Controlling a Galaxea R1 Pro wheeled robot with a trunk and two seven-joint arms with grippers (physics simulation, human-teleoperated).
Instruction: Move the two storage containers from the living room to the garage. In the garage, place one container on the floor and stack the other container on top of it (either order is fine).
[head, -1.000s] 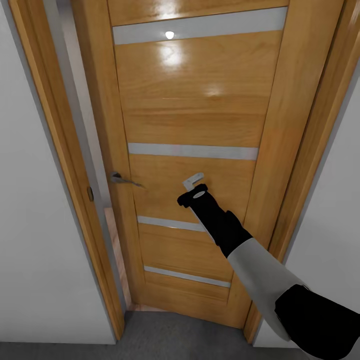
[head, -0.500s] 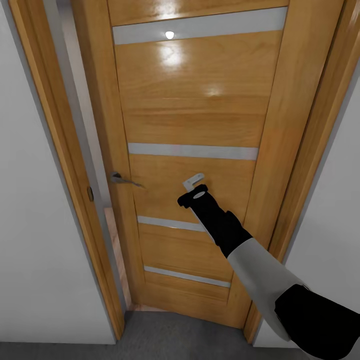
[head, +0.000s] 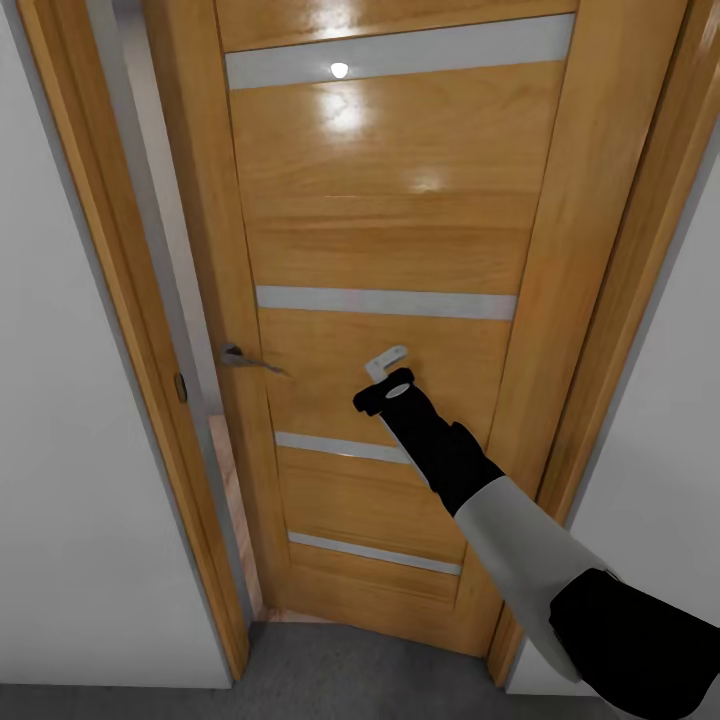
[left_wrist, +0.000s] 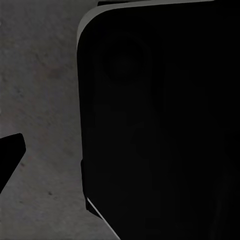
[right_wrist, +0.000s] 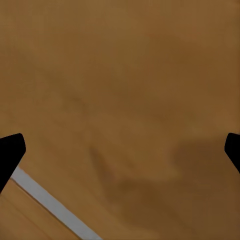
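Note:
The two storage containers are out of view. I face the garage's honey-wood door (head: 390, 220) with its frosted strips, standing slightly ajar. My right arm reaches forward, and my right gripper (head: 388, 360) sits against the door panel between the second and third strips, right of the lever handle (head: 245, 357). In the right wrist view the right gripper (right_wrist: 120, 150) is open, its dark fingertips (right_wrist: 10, 152) spread wide close to the wood, with nothing between them. In the left wrist view one fingertip (left_wrist: 10, 155) hangs over the concrete floor (left_wrist: 40, 75) beside a dark part of my own body (left_wrist: 165, 125).
A narrow gap along the door's left edge shows light wood-plank flooring (head: 225, 470) beyond. The wooden frame (head: 120, 330) and white walls (head: 60, 480) close in on both sides. Dark grey floor (head: 350, 685) lies at the door's foot.

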